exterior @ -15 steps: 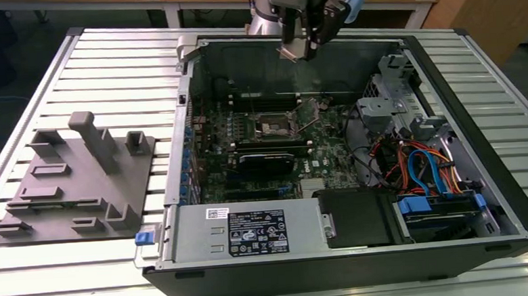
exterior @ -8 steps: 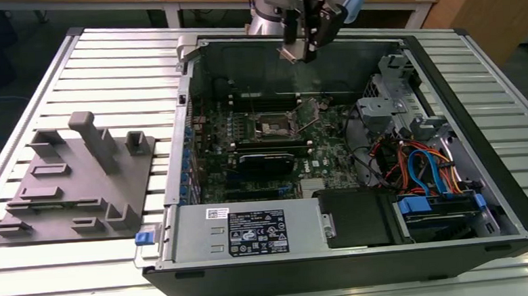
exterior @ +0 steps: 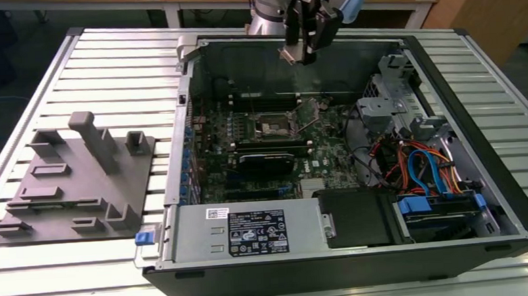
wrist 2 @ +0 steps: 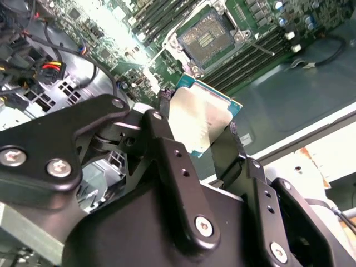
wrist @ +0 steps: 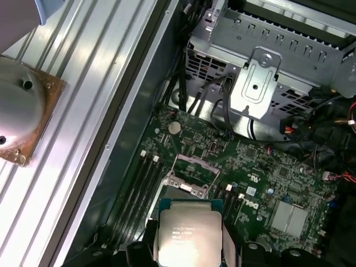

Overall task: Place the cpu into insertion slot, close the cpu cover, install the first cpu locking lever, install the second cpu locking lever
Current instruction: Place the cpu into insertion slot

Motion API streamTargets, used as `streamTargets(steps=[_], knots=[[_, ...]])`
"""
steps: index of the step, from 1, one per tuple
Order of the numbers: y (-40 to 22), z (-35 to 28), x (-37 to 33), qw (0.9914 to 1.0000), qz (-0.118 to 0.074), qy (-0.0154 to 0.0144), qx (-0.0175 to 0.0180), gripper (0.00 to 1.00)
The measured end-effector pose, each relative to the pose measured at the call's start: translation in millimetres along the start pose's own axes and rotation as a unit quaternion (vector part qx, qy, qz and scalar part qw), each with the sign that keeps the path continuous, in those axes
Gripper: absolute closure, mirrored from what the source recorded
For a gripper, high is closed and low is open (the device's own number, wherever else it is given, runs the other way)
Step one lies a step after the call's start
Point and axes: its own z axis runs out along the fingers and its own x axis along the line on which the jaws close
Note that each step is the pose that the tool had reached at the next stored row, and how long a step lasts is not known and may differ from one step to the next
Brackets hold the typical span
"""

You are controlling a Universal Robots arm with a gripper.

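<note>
- cpu (wrist 2: pixel 203 119): held between the jaws, which are closed on its opposite edges. Its dull metal top faces the camera in the first wrist view (wrist: pixel 189 233).
- Jaws: in the upper centre of the exterior view, hanging in the air over the far side of the open case (exterior: pixel 252 274). They touch nothing but the cpu.
- Slot (exterior: pixel 276 125): a square black recess in the middle of the green board (exterior: pixel 212 157), with bare contacts showing in the second wrist view (wrist 2: pixel 214 34). The cpu hangs above it and well apart from it.
- Cover (wrist: pixel 192 167): a thin grey metal frame at the slot's edge. It appears to be swung up and open, though its angle is hard to judge.
- Case: lies on its side with the panel off, in the centre and right of the exterior view, on the slatted metal desk (exterior: pixel 105 61).
- Tray (exterior: pixel 77 198): a grey moulded fixture with upright posts, on the desk at the exterior view's left, just beside the case.
</note>
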Motion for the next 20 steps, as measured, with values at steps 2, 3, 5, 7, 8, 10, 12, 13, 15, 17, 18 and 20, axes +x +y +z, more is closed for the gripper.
streamTargets(steps=[2, 3, 5, 7, 8, 10, 12, 13, 15, 17, 18, 20], knots=[[0.0, 0.1, 0.0, 1.00000, 0.001, 0.0000, -0.0001, 0.46], [0.0, 0.1, 0.0, 1.00000, 0.001, 0.0000, 0.0001, 0.46], [0.0, 0.1, 0.1, 1.00000, 0.001, 0.0000, 0.0001, 0.46], [0.0, 0.1, 0.1, 1.00000, 0.001, 0.0000, 0.0001, 0.46], [0.0, 0.1, 0.1, 1.00000, 0.001, 0.0000, 0.0001, 0.46], [0.0, 0.1, 0.1, 1.00000, 0.001, 0.0000, 0.0002, 0.46], [0.0, 0.1, 0.1, 1.00000, 0.001, 0.0001, 0.0002, 0.46], [0.0, 0.1, 0.1, 1.00000, 0.001, 0.0004, 0.0002, 0.46], [0.0, 0.2, 0.1, 0.99999, 0.004, 0.0003, 0.0003, 0.46], [-0.1, 0.7, 0.0, 0.99979, 0.021, -0.0010, 0.0000, 0.46], [-0.1, 1.0, 0.0, 0.99956, 0.030, -0.0018, -0.0003, 0.46], [-0.1, 1.7, 0.1, 0.99907, 0.043, -0.0029, 0.0000, 0.46]])
